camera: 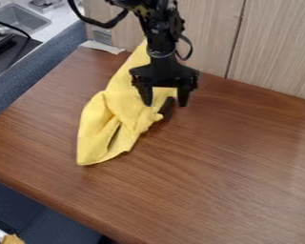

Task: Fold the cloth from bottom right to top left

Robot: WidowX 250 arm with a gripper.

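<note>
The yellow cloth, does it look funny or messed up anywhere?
Yes, the cloth looks crumpled: bunched in wrinkles, with a dark slit-like crease low down, not neatly folded. Also odd is a dark shape by its right edge, below the end effector; I can't tell what it is.

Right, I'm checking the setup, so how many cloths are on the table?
1. The yellow cloth lies bunched on the brown table, left of centre, reaching up behind the gripper. Its folds could hide another.

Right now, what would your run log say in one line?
pincer: open, at the cloth's right edge | cloth: yellow, creased, on brown table | fold: messy, maybe unfinished
</note>
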